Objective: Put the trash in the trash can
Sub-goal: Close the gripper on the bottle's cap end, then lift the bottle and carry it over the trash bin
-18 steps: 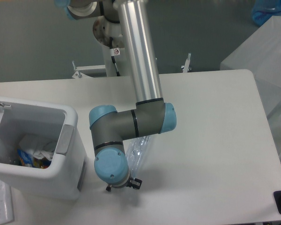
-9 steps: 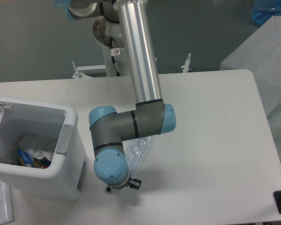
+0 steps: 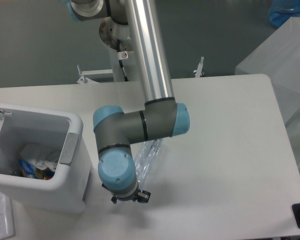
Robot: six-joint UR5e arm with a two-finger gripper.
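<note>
One small shift up and left by the arm point(image 3: 140, 127) since a moment ago. Crushed bottle point(image 3: 146, 159) beneath wrist, beside trash can point(image 3: 72, 150). End effector hidden; grip impossible to tell.

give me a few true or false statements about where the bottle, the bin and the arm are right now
1. The crushed clear plastic bottle is inside the boxy white plastic bin. False: it is outside, right of the bin, partly hidden under the grey and blue arm.
2. The bin already holds some crumpled rubbish. True.
3. The bin stands at the table's right edge. False: it is at the left.
4. The fingers are plainly visible and open. False: the wrist hides them.
5. The arm's wrist is over the bottle. True.
</note>
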